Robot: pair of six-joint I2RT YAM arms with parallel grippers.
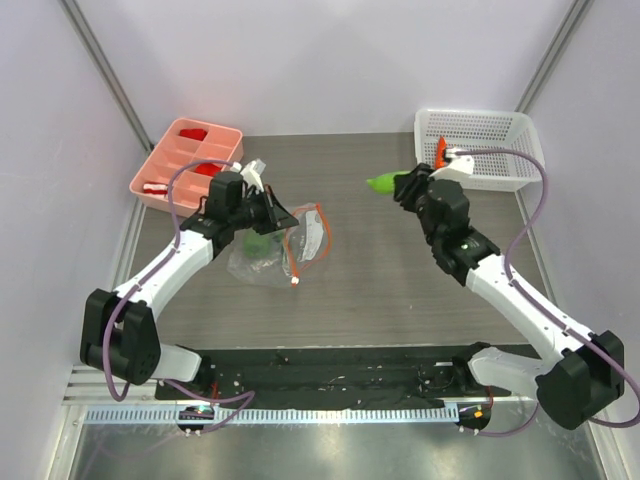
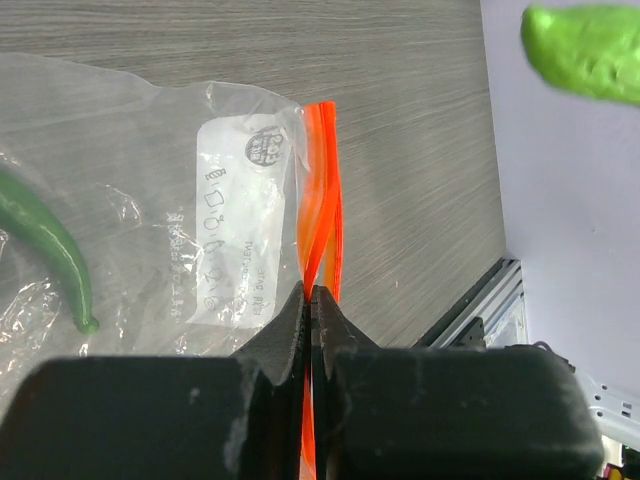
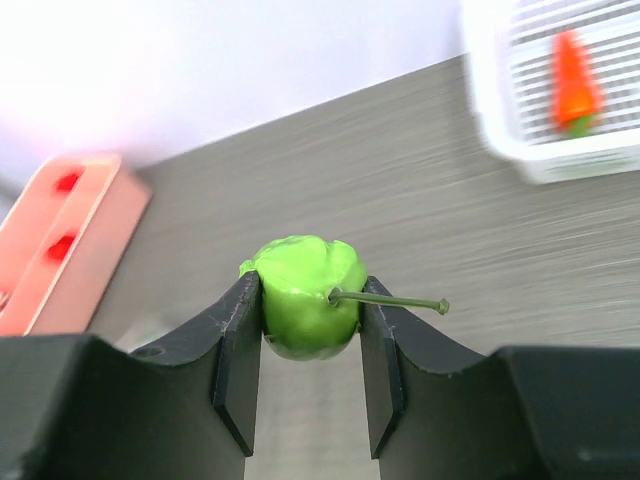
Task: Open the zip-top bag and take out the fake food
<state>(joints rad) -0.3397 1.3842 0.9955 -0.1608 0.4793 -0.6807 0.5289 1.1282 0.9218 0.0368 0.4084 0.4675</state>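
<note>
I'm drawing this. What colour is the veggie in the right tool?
The veggie is bright green; the right wrist view shows it best.

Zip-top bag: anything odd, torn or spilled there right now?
No tear or spill shows. The zip-top bag lies crumpled, and its orange zip strip twists where the left gripper pinches it. A dark green chili shows through the plastic. The right gripper holds a green pepper above the table.
</note>
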